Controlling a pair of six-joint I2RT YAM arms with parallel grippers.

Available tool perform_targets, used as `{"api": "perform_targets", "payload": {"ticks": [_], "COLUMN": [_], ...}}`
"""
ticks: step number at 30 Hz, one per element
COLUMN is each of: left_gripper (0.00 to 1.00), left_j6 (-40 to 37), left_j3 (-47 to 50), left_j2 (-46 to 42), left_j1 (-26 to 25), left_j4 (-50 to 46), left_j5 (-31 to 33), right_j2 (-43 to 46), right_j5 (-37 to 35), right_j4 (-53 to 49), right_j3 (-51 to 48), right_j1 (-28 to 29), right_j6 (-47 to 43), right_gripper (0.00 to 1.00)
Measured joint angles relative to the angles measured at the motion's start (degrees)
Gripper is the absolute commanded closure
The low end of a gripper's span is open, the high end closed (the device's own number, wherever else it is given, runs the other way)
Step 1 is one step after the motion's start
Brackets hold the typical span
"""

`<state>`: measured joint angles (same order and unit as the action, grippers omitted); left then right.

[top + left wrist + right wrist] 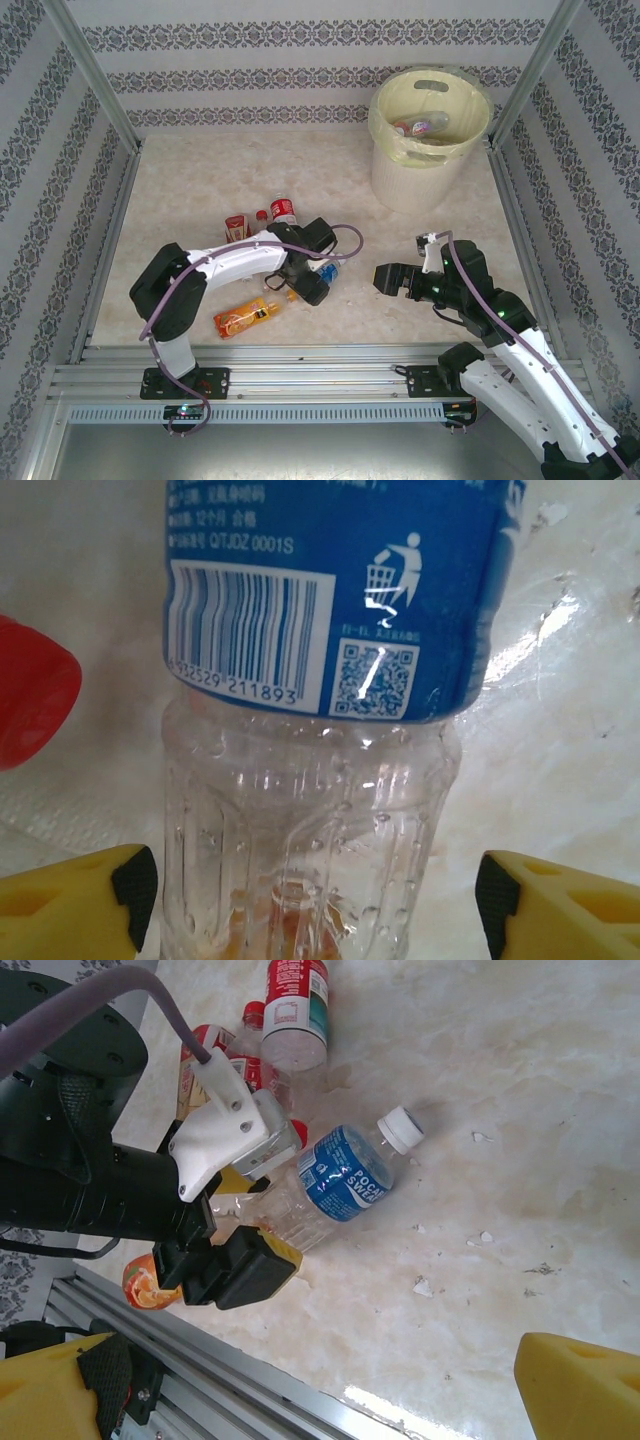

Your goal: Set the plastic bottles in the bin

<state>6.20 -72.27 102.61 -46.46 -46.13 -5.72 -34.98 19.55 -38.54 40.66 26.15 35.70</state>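
Note:
A clear bottle with a blue label and white cap (328, 270) (340, 1180) lies on the marble table. My left gripper (308, 278) (315, 900) (255, 1222) straddles its clear bottom end (310, 810). The jaws are open, with the left pad at the bottle's side and a gap at the right pad. My right gripper (390, 280) (320, 1400) hovers open and empty to the right of it. A red-labelled bottle (283, 210) (297, 1010), two small red ones (237, 227) and an orange one (247, 317) lie nearby. The white bin (400, 180) stands far right with bottles (420, 126) inside.
Aluminium rails (300, 380) run along the near edge, and metal posts and patterned walls close in the sides and back. A red cap (30, 690) sits just left of the blue-labelled bottle. Open marble lies between the bottles and the bin.

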Motion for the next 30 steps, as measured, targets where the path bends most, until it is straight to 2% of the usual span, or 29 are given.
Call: {"api": "perform_targets", "payload": {"ticks": [10,15,22,30], "left_gripper": [0.41,0.43,0.44,0.43], "left_j6": [-0.26,-0.26,-0.20,0.46], "left_j3": [-1.81,-3.72,-8.83,-12.85], "left_j2": [2.03,2.03,1.29,0.85], "left_j1": [-0.11,-0.11,-0.11,0.07], "left_j4": [-0.02,0.02,0.37,4.11], "left_j5": [-0.37,-3.13,-12.92,-27.39], "right_j2": [0.13,1.07,1.62,3.30], "right_j5": [-1.60,-2.21,-1.03,-0.59], "right_j4": [-0.66,-0.44,5.86,12.72], "right_j3": [-0.20,-1.49,-6.43,-8.31], "right_j1": [0.00,0.00,-0.02,-0.92], "right_j6": [0.66,3.15,11.34,17.92], "right_gripper": [0.02,0.03,0.06,0.18]}}
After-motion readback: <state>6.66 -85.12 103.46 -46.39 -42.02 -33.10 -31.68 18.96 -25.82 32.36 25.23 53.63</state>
